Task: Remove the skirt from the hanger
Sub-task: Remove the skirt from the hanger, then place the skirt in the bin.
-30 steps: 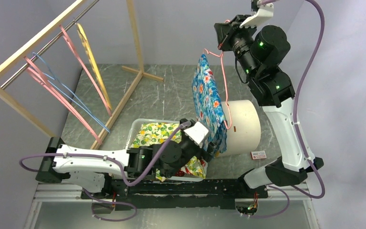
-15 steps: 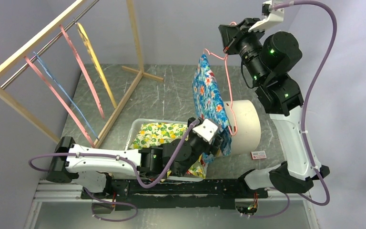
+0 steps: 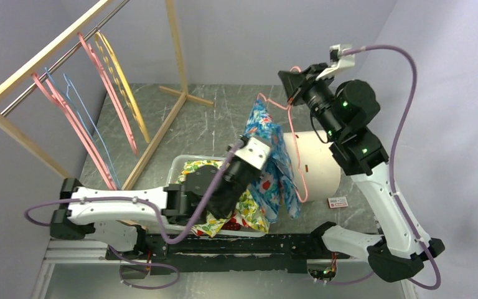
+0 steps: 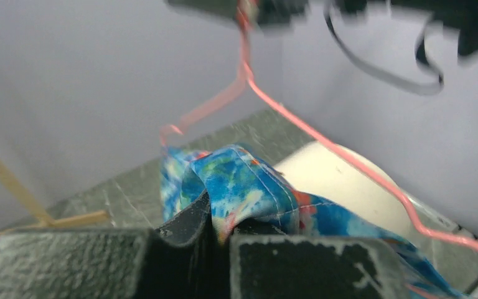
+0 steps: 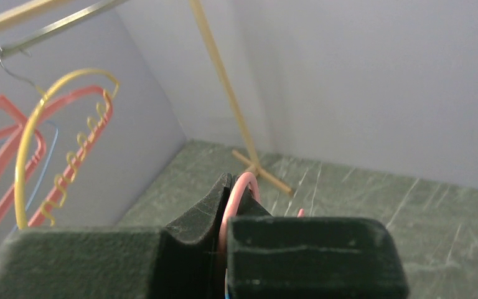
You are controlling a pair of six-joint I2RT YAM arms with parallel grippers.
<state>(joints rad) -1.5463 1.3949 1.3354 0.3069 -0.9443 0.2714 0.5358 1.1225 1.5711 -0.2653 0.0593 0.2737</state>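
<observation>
Skirt (image 3: 272, 165) apparently pinched in left gripper (image 4: 221, 221), hanger (image 5: 239, 192) clamped by right gripper (image 5: 224, 225)

Printed cloth skirt (image 3: 282, 190), smooth pink hanger (image 5: 237, 193), wooden rack (image 3: 177, 43), matt stone-look table (image 3: 224, 118)

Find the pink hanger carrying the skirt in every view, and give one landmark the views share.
Top external: pink hanger upper centre, running down right of centre.
Left wrist: pink hanger crosses from top centre to lower right.
Right wrist: its hook lower centre, pinched in the right gripper.
Shared landmark: wooden rack.
</observation>
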